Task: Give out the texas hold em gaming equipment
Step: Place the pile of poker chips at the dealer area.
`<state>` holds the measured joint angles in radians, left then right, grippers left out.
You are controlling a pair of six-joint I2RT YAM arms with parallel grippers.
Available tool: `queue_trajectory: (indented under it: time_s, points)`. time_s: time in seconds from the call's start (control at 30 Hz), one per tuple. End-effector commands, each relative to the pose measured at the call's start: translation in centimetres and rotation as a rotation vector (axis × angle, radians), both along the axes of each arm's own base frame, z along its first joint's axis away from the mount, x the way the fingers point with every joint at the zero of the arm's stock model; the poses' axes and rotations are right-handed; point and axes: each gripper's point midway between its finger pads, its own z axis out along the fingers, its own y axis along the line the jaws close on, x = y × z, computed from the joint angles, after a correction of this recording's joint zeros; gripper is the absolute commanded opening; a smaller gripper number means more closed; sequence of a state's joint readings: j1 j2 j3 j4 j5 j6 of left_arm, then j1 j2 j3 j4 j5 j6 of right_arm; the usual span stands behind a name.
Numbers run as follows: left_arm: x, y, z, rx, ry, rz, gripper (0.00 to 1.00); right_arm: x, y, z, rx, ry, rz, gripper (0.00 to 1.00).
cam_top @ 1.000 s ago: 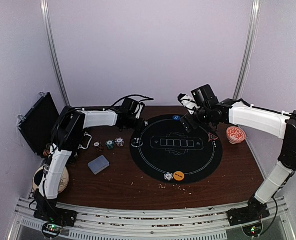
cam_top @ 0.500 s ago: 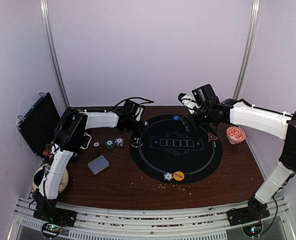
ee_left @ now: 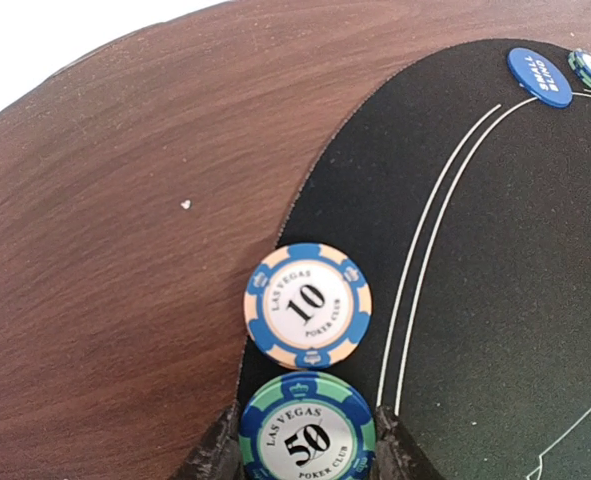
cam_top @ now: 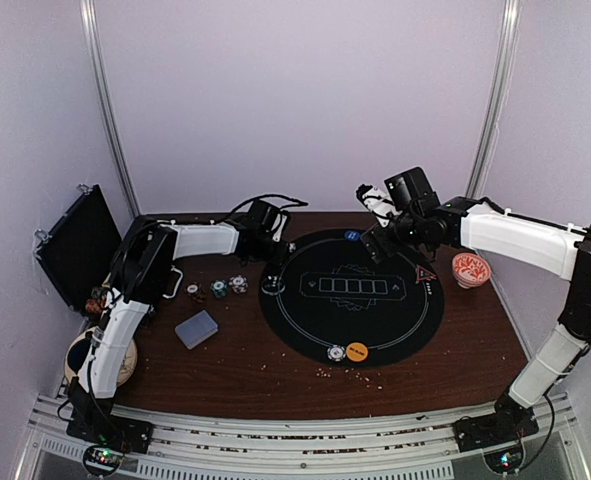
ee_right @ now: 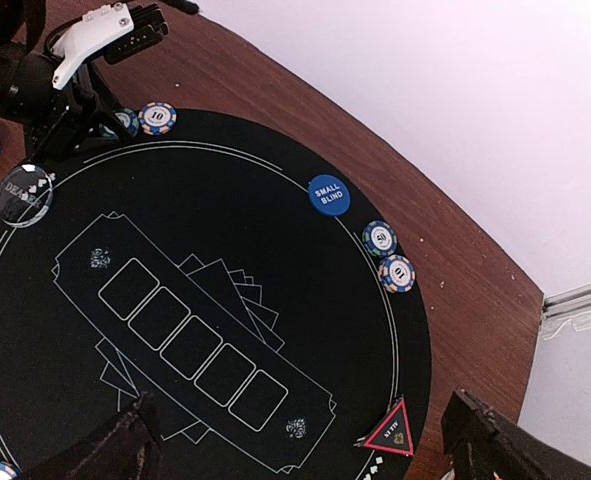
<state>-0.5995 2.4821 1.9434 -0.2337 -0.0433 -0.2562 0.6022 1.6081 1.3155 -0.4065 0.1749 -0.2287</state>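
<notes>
In the left wrist view my left gripper (ee_left: 305, 452) is shut on a teal-and-blue "50" chip (ee_left: 307, 428), low over the left rim of the black mat (ee_left: 495, 300). A blue-and-cream "10" chip (ee_left: 308, 305) lies just beyond it on the mat's edge. My right gripper (ee_right: 305, 440) is open and empty, hovering above the mat's far right. Below it lie a blue disc (ee_right: 329, 194), two striped chips (ee_right: 387, 256) and the red triangle marker (ee_right: 392, 430). The grey-blue card deck (cam_top: 196, 328) and three loose chips (cam_top: 218, 289) lie on the wood to the left.
An orange disc (cam_top: 357, 351) and a chip (cam_top: 336, 352) sit on the mat's near rim. A clear dealer disc (ee_right: 23, 195) lies on its left side. The red-and-white bowl (cam_top: 471, 268) stands to the right of the mat. A black case (cam_top: 73, 245) leans at the far left.
My left arm has shifted slightly toward the mat's far left rim. The right arm has barely moved.
</notes>
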Motion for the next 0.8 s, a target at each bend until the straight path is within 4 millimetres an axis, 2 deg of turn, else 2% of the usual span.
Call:
queue_trajectory:
  time_s: [0.0,0.1,0.17,0.37,0.47,0.57,0.7,0.77]
  points:
    - [0.7,-0.2,-0.1,0.008,-0.02,0.012,0.37,-0.1,-0.1,1.3,0.034,-0.03,-0.003,1.0]
    - [0.7,-0.1,-0.2,0.013,-0.019,0.016,0.49,-0.1,-0.1,1.3,0.033,-0.03,-0.001,1.0]
    - [0.7,-0.1,-0.3,0.013,-0.019,0.016,0.54,-0.1,-0.1,1.3,0.032,-0.029,-0.001,1.0]
    - [0.7,-0.2,-0.6,0.011,-0.011,0.012,0.63,-0.2,0.0,1.4,0.036,-0.03,0.003,1.0]
    - [0.7,-0.3,-0.1,0.003,-0.016,0.011,0.66,-0.2,0.0,1.4,0.035,-0.03,0.004,1.0]
    - [0.8,-0.4,1.3,-0.016,-0.032,0.016,0.77,-0.2,0.0,1.4,0.035,-0.029,0.005,1.0]
    - [0.5,-0.8,4.9,-0.055,-0.086,0.011,0.97,-0.3,0.2,1.4,0.037,-0.029,0.01,1.0]
    - [0.2,-1.1,6.8,-0.063,-0.113,0.006,0.98,-0.3,0.2,1.4,0.036,-0.03,0.009,1.0]
